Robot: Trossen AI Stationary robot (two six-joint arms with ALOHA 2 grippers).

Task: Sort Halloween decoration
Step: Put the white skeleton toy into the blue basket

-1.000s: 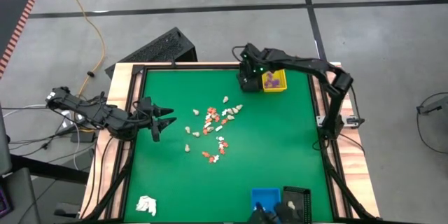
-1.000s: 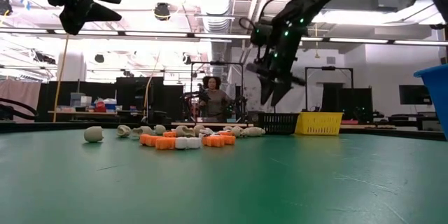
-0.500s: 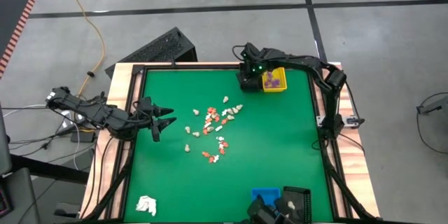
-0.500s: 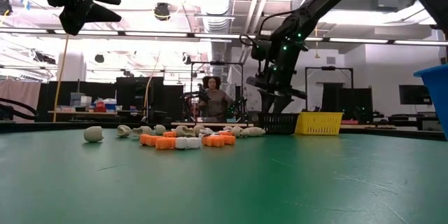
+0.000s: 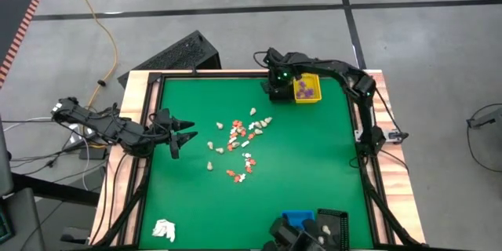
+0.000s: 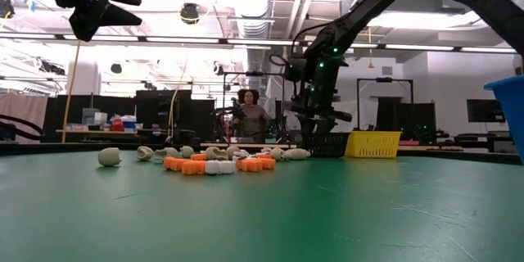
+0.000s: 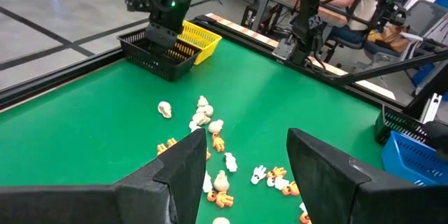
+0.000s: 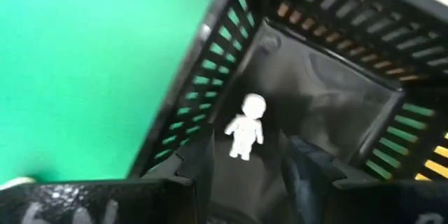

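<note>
The right gripper (image 5: pixel 274 78) is held over a black basket (image 7: pixel 157 52) at the far edge of the green table (image 5: pixel 314 157), just left of a yellow basket (image 5: pixel 307 90) in which purple pieces (image 5: pixel 306 89) are seen. In the right wrist view, its fingers (image 8: pixel 192 157) are seen apart with nothing clamped between them. A small white figurine (image 8: pixel 245 126) is seen beyond the fingertips, lying flat on the black basket's floor, free of the gripper. Its long axis runs head to feet, with the round head pointed away from the fingers.

The remaining Halloween decoration pieces (image 5: pixel 239 145), orange, white and cream, are scattered loosely at the middle of the table.

The left gripper (image 5: pixel 182 136) is held above the table's left side, fingers partly open and empty, pointed towards the scattered pieces.
</note>
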